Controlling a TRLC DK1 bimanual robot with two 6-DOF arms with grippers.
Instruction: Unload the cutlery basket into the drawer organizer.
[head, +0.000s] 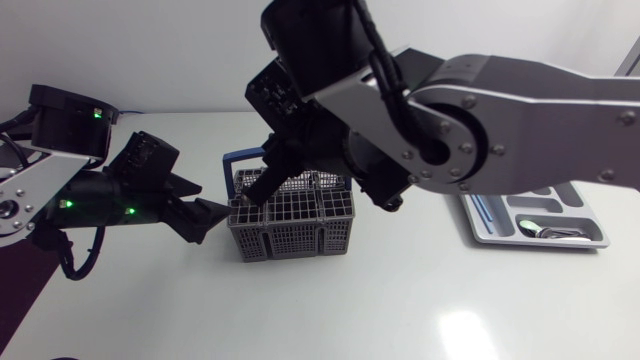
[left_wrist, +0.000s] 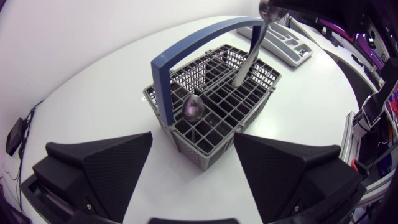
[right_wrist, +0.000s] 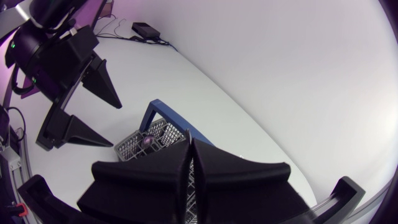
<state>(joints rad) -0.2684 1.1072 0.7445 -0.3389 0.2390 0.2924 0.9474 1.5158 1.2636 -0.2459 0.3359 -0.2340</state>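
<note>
The grey cutlery basket (head: 290, 218) with a blue handle (left_wrist: 186, 53) stands mid-table. A spoon (left_wrist: 192, 107) sits bowl-up in one of its cells. My right gripper (head: 263, 188) hangs over the basket, shut on the top of a silver cutlery piece (left_wrist: 247, 59) whose lower end is still among the cells. In the right wrist view its fingers (right_wrist: 180, 165) are pressed together and hide the piece. My left gripper (head: 213, 215) stands open just left of the basket, its fingers (left_wrist: 118, 162) wide apart and holding nothing. The grey drawer organizer (head: 480, 228) lies at the right.
The organizer holds a blue-handled item (head: 488, 210) and some silver cutlery (head: 550, 232). My right arm's large links (head: 480, 120) span the table between basket and organizer. Bare white table lies in front of the basket.
</note>
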